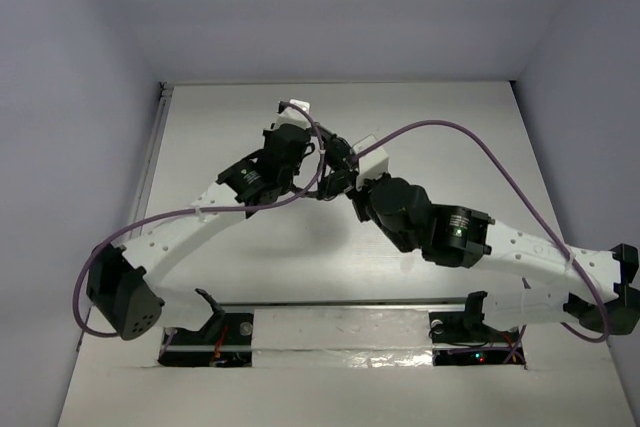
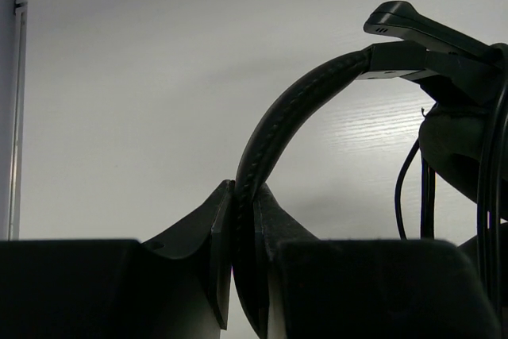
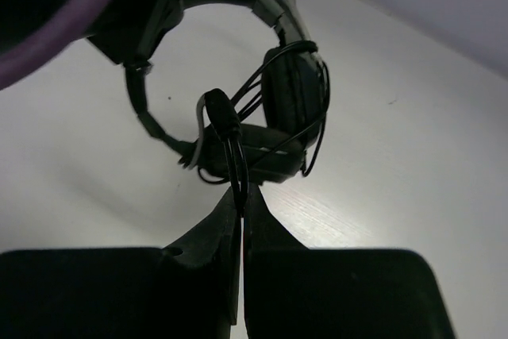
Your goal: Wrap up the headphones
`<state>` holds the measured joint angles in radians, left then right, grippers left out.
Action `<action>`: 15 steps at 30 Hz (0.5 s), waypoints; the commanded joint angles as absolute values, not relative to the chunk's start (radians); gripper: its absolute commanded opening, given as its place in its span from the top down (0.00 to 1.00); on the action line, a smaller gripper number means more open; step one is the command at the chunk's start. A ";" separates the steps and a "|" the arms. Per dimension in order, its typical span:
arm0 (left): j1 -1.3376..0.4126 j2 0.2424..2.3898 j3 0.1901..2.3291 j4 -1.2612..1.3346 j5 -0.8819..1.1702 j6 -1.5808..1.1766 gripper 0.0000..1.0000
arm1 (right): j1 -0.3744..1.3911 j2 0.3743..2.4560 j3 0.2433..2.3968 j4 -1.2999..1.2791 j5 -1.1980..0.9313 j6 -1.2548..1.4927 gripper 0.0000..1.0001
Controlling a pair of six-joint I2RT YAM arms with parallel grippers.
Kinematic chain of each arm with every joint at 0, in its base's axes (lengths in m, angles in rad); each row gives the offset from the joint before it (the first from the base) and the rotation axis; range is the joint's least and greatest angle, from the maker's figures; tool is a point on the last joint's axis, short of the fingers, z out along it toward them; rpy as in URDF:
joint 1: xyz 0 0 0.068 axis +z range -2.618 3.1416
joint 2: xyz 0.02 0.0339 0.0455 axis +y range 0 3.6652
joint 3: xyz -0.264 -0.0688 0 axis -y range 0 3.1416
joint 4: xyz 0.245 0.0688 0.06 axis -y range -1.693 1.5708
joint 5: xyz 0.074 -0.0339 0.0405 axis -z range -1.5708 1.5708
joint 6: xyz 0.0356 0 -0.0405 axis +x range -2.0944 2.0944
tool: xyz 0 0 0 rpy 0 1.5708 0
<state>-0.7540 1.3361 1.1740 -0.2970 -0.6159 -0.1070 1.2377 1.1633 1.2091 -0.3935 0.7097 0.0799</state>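
Note:
The black headphones (image 3: 282,93) hang above the white table between my two grippers. My left gripper (image 2: 244,204) is shut on the thin arched headband (image 2: 278,129), which rises from between its fingers toward an earcup (image 2: 464,144) at the right. My right gripper (image 3: 240,196) is shut on the thin dark cable (image 3: 232,156), doubled between its fingers, just below the earcups. Cable loops wind around the earcups (image 3: 317,129). In the top view the headphones (image 1: 335,169) are mostly hidden between the left gripper (image 1: 300,152) and the right gripper (image 1: 350,187). The reddish plug is not visible.
Thick purple robot cables (image 1: 470,142) arc over the table from both arms. A metal rail (image 1: 150,162) runs along the table's left edge. The arm bases (image 1: 340,332) stand at the near edge. White walls surround the table.

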 commanded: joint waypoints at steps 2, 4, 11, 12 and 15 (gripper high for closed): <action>-0.782 1.227 1.134 -0.275 -0.545 -0.107 1.00 | 1.215 1.152 1.203 -0.269 0.798 -0.024 1.00; -0.782 1.200 1.118 -0.284 -0.496 -0.106 1.00 | 1.195 1.158 1.197 -0.243 0.801 -0.029 1.00; -0.827 1.140 1.075 -0.336 -0.448 -0.092 1.00 | 1.112 1.161 1.155 -0.118 0.769 -0.101 1.00; -0.827 1.122 1.071 -0.336 -0.424 -0.091 1.00 | 1.097 1.166 1.152 -0.115 0.762 -0.104 1.00; -0.827 1.092 1.060 -0.351 -0.407 -0.097 1.00 | 1.042 1.175 1.141 -0.095 0.739 -0.117 1.00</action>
